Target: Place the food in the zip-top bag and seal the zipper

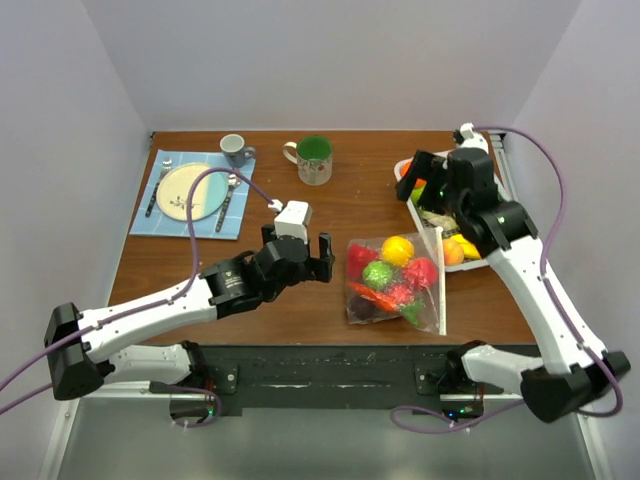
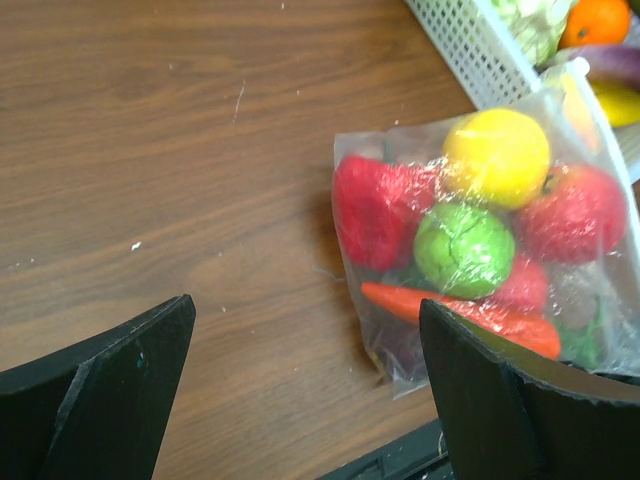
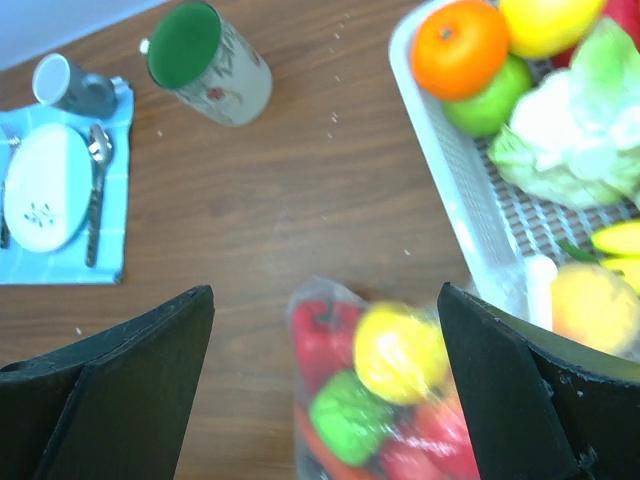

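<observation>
Left tool [image 2: 305, 310] and right tool [image 3: 325, 292] both gape wide, holding nothing. The bag [image 1: 395, 285] full of food [image 1: 397, 250] lies on the desk [image 1: 340, 200] just beside the basket [image 1: 478, 265]. If its zipper [image 1: 438, 278] isn't fully pressed, fruit may spill.

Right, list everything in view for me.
bag: 1, clear, on table, near right
food in bag: several, red, yellow, green, orange
zipper: 1, pale, along bag's right edge
basket: 1, white, far right
food in basket: several, orange, green, yellow, pale
mug: 1, pale with green inside, far centre
cup: 1, grey, at mat's far corner
mat: 1, blue, far left
plate: 1, pale, on mat
cutlery: at least two, grey, either side of plate
table: 1, brown wood
left pincer: 1, black, open, left of bag
right pincer: 1, black, open, above bag and basket
</observation>
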